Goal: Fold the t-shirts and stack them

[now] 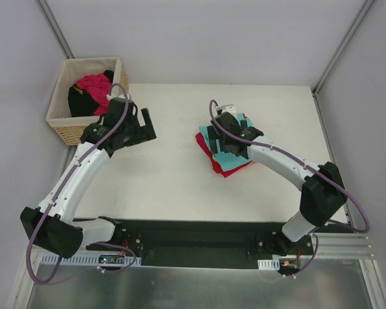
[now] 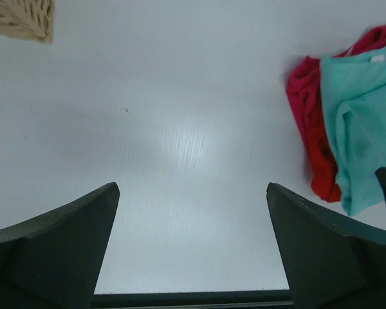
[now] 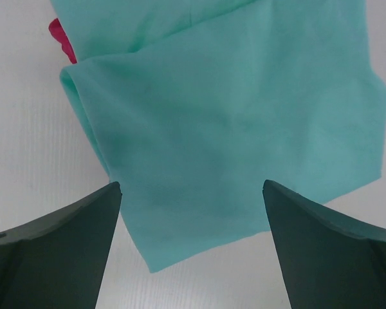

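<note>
A folded teal t-shirt (image 1: 229, 159) lies on top of a folded red t-shirt (image 1: 217, 165) in a stack at the table's right middle. My right gripper (image 1: 228, 136) hovers right over the stack, open and empty; its wrist view shows the teal shirt (image 3: 231, 116) between the open fingers (image 3: 64, 244), with a red edge (image 3: 61, 35) peeking out at upper left. The magenta-pink t-shirt (image 1: 96, 87) lies crumpled in the wicker basket (image 1: 67, 132). My left gripper (image 1: 145, 125) is open and empty over bare table, between basket and stack; its view shows the teal (image 2: 360, 129) and red (image 2: 309, 122) shirts at right.
The basket stands at the table's far left corner and also holds a black garment (image 1: 80, 100); its corner shows in the left wrist view (image 2: 22, 19). White table (image 1: 174, 174) lies between the arms. Walls and metal posts border the back and sides.
</note>
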You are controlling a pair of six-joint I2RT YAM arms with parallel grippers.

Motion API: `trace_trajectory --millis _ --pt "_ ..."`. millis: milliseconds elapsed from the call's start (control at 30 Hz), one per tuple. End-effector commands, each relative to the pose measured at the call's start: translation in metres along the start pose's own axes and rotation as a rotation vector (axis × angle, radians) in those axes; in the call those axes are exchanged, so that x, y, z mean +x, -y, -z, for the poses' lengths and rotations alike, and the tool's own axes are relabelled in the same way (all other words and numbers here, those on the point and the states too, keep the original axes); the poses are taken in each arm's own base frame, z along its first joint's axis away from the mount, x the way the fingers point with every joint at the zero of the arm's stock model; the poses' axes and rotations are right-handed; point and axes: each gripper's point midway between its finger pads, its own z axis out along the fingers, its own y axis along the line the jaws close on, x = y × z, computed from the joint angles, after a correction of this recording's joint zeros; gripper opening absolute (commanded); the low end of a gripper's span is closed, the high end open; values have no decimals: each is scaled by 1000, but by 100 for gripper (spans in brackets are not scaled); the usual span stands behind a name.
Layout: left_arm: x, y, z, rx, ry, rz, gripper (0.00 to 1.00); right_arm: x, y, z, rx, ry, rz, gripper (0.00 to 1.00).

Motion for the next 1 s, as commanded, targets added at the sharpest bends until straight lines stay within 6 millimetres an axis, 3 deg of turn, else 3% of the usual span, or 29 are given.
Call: trace_trajectory --millis 0,167,333,500,767,967 --pt "23 2 -11 -8 -6 12 99 -22 -20 -11 -57 23 -28 96" --pt "52 7 -30 -17 -76 -10 99 -11 -25 -30 -61 -23 -68 96" --pt "66 15 -41 -10 -106 -28 99 17 -13 -62 -71 -119 -144 96" --pt "76 22 -50 -17 -129 -51 99 29 3 -86 -58 -185 -198 96" --pt "76 24 -60 -35 -138 -72 99 39 16 -115 -51 -274 -291 96" --pt "68 24 -59 -42 -115 -81 99 47 43 -131 -14 -358 -399 96"
